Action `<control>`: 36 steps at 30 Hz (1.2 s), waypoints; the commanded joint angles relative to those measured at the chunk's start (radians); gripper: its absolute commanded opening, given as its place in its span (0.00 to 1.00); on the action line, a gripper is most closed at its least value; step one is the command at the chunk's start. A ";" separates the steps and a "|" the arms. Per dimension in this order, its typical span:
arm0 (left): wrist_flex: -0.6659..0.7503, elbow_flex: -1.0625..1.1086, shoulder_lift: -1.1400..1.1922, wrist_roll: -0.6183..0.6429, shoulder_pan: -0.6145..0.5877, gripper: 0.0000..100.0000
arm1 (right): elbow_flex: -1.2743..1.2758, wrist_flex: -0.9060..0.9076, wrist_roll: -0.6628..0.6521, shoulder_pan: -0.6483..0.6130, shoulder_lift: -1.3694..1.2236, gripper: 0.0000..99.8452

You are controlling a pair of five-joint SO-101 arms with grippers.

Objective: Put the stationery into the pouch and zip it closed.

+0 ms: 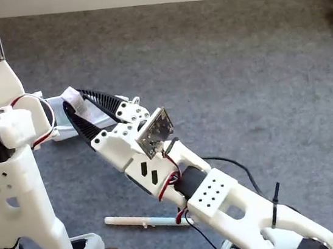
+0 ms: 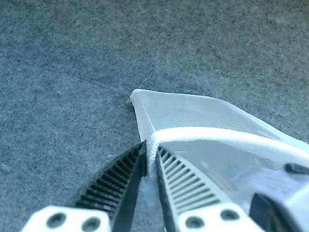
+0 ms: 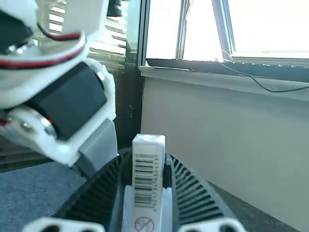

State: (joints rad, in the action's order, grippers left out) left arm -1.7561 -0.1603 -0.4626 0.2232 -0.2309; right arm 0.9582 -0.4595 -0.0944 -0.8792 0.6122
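Left pincer clamped on pouch rim. Right pincer grips a barcoded white box at the pouch. Pen lies loose on carpet.

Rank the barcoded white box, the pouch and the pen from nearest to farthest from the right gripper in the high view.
1. Barcoded white box: held in the right gripper.
2. Pouch: just past its fingertips.
3. Pen: on the carpet, back beside the right arm.
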 commanded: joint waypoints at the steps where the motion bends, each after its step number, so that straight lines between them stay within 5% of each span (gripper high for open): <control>1: -0.003 -0.008 0.001 0.008 -0.008 0.01 | -0.025 -0.030 -0.011 0.038 -0.001 0.00; 14: -0.003 -0.008 0.001 0.008 -0.008 0.01 | -0.022 -0.019 -0.012 0.048 0.008 0.01; 20: -0.002 -0.008 0.001 0.008 -0.008 0.01 | -0.024 0.021 -0.012 0.047 -0.001 0.14; 36: -0.003 -0.007 0.001 0.008 -0.008 0.01 | -0.025 0.091 -0.012 0.044 0.012 0.14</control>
State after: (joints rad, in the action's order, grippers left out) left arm -1.7561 -0.1588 -0.4626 0.2232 -0.2325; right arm 0.9582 -0.3705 -0.0944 -0.8439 0.6045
